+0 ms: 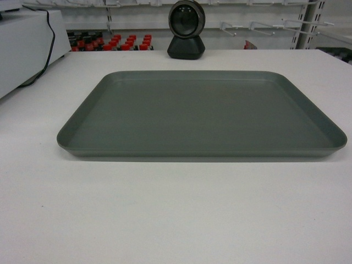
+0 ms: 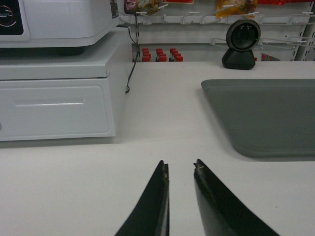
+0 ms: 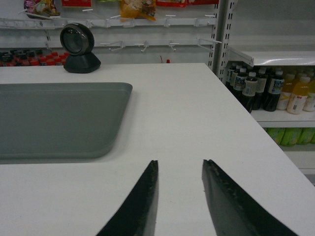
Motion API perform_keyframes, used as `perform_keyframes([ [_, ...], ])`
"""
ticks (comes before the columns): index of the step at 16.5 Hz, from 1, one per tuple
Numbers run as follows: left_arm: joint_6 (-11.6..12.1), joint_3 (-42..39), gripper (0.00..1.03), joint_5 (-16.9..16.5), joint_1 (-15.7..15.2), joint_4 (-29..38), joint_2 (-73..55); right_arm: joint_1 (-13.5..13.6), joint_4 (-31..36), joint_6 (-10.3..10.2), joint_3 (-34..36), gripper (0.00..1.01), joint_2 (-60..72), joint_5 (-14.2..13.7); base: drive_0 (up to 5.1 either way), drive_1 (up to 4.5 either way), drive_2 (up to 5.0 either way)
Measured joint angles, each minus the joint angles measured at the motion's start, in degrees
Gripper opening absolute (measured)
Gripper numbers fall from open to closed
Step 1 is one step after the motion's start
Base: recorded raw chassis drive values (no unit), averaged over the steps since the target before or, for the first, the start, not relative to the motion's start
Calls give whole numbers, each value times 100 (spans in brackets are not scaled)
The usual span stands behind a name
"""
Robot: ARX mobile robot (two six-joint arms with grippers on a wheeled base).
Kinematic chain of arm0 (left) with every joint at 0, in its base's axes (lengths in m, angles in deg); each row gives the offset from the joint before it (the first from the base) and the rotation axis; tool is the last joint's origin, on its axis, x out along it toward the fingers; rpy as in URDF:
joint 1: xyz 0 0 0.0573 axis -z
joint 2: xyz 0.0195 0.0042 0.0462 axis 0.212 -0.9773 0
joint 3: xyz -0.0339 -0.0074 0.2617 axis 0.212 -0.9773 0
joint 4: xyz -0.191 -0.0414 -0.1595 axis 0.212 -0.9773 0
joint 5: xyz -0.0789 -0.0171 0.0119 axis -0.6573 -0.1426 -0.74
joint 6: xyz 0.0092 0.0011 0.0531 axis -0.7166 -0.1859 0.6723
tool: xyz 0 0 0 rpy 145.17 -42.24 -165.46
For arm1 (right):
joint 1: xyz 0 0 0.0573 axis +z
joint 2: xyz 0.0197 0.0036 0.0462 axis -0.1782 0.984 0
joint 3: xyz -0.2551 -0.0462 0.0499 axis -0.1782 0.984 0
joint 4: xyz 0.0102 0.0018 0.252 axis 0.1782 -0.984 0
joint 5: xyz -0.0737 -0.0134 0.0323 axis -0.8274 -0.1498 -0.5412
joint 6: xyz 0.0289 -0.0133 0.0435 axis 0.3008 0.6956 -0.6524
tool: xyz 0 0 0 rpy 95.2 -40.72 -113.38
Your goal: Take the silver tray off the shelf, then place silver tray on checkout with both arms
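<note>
Tray placement looks finished in the head view: the silver tray (image 1: 201, 113) lies flat across the middle of the frame on the white checkout table (image 1: 176, 214), its long side facing the camera and bare tabletop on every side. That central, squared-up position suits a 2-arm set-down, since each arm would have held 1 short end. Neither arm shows in this view. A black dome-shaped scanner (image 1: 186, 28) stands at the table's far edge, top centre, well apart from the tray, and shelf boards with hooks (image 1: 264, 25) run along the upper right.

In the left wrist view, the left gripper (image 2: 180, 168) sits at the bottom centre, hanging above bare table. Its jaws are parted by a narrow gap and hold nothing. The tray's left end fills the right of the frame, apart from the jaws, which suggests a let-go and pull-back. A white box-like unit (image 2: 54, 103) occupies the upper left.

In the right wrist view, the right gripper (image 3: 179, 167) is at the bottom centre, jaws spread a little wider, also holding nothing. The tray's right end lies at the left of the frame, clear of them. Bottles (image 3: 261, 86) stand on a shelf at the right edge.
</note>
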State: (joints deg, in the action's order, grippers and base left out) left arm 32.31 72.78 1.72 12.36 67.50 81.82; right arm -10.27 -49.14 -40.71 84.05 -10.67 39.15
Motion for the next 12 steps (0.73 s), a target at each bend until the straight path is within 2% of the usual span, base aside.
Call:
perform_keyframes([
  [4,0,0,67,0,0,0,0,0,0,0,0,78,0,-2,0,0,0],
  [5,0,0,76,0,0,0,0,0,0,0,0,87,0,-2,0,0,0],
  [6,0,0,91,0,0,0,0,0,0,-2,0,100,0,0,0,0,0],
  [7,0,0,99,0,0,0,0,0,0,0,0,98,0,0,0,0,0],
  [10,9,0,98,0,0,0,0,0,0,0,0,98,0,-2,0,0,0],
  [12,9,0,98,0,0,4,0,0,2,0,0,98,2,0,11,-306,327],
])
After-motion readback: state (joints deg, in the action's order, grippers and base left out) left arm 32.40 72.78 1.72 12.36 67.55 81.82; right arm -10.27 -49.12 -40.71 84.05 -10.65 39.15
